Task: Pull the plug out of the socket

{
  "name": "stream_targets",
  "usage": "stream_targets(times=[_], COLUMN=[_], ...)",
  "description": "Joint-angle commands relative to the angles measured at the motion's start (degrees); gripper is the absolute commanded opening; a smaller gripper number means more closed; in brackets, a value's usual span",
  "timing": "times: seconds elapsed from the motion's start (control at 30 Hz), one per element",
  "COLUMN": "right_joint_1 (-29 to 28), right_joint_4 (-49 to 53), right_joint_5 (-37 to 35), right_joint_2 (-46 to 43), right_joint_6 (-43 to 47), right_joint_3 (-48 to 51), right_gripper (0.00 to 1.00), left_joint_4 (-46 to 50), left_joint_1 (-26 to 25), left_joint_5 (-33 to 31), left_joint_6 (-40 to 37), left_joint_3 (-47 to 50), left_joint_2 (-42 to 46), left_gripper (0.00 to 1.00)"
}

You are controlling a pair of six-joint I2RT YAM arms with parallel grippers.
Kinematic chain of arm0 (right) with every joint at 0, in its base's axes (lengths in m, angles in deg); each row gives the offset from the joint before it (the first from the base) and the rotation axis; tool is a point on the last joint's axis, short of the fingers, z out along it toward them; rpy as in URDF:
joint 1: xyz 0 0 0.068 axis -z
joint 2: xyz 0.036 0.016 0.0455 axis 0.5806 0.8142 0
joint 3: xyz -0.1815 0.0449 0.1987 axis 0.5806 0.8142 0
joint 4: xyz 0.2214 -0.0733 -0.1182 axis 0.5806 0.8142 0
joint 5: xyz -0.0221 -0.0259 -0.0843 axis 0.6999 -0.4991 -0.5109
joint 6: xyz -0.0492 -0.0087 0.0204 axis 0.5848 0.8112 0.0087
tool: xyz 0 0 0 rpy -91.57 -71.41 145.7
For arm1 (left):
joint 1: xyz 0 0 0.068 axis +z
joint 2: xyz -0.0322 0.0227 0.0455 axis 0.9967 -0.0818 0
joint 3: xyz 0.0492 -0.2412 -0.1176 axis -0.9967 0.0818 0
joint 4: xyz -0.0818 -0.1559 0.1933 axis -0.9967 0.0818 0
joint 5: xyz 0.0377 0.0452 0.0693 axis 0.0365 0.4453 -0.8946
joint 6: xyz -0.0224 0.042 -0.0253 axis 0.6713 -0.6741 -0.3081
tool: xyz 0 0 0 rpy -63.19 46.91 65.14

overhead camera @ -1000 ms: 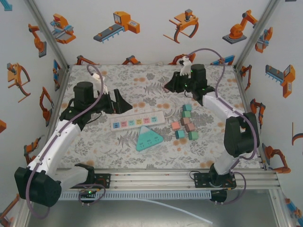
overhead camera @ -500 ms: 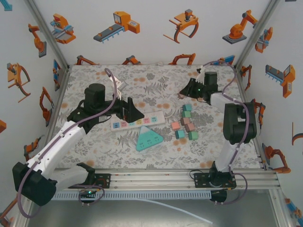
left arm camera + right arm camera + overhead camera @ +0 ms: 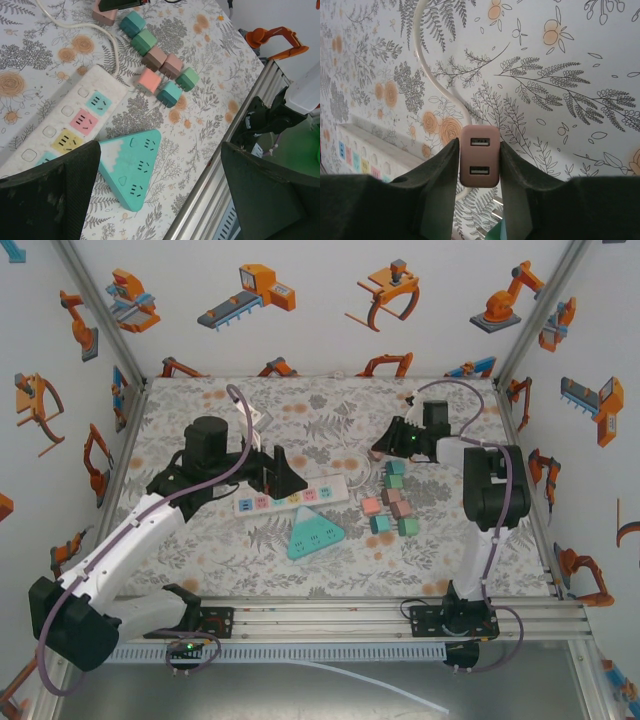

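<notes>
Right gripper (image 3: pixel 479 146): fingers pressed on both sides of the pink plug (image 3: pixel 479 156), holding it.
Pink plug: out of the power strip (image 3: pixel 107 86), beside its white cable (image 3: pixel 427 65).
Left gripper (image 3: pixel 160 152): jaws wide apart, empty, above the strip.

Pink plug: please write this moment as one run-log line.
right jaws: closed on pink plug | left jaws: open, empty | power strip: visible sockets empty
</notes>
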Motion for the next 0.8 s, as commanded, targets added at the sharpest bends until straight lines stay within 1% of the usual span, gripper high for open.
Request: stream_targets(times=[0.0, 0.27, 0.37, 0.47, 0.53, 0.63, 0.7, 0.73, 0.77], right_joint_1=[-0.3, -0.4, -0.4, -0.4, -0.3, -0.3, 0.0, 0.2, 0.5], right_joint_4=[2.6, 15.0, 18.5, 20.0, 19.9, 16.9, 14.2, 13.1, 11.9], right_joint_5=[-0.3, -5.5, -7.3, -9.7, -12.0, -18.0, -24.1, -26.9, -30.2], right_joint_2=[-0.5, -4.2, -6.6, -10.2, -13.0, -18.1, -21.6, -22.8, -24.0], right_joint_6=[1.9, 11.5, 14.9, 16.8, 17.1, 17.1, 17.2, 17.2, 17.2], right_joint_3=[-1.0, -4.1, -5.3, -5.4, -4.5, -0.2, 3.9, 5.4, 7.5], right_gripper=[0.41, 0.46, 0.46, 0.46, 0.47, 0.47, 0.50, 0.51, 0.52], left_joint_4=[-1.5, -0.9, -0.1, 0.9, 1.8, 2.4, 2.6, 2.7, 2.6], left_joint_1=[-0.3, -0.3, -0.3, -0.3, -0.2, -0.2, 0.4, 1.3, 2.8], left_joint_5=[-0.4, -1.9, -3.8, -7.0, -10.9, -20.7, -31.0, -33.8, -34.9], left_joint_6=[-0.6, -0.6, -1.1, -2.5, -4.1, -5.9, -4.5, -3.5, -2.8], left_joint_3=[-1.1, -0.9, -0.9, -0.6, -0.1, 1.9, 4.2, 5.1, 6.3], left_joint_2=[-0.4, -0.3, 0.1, 1.4, 2.7, 6.0, 8.6, 9.4, 10.4], left_gripper=[0.97, 0.97, 0.97, 0.97, 0.97, 0.97, 0.97, 0.97, 0.97])
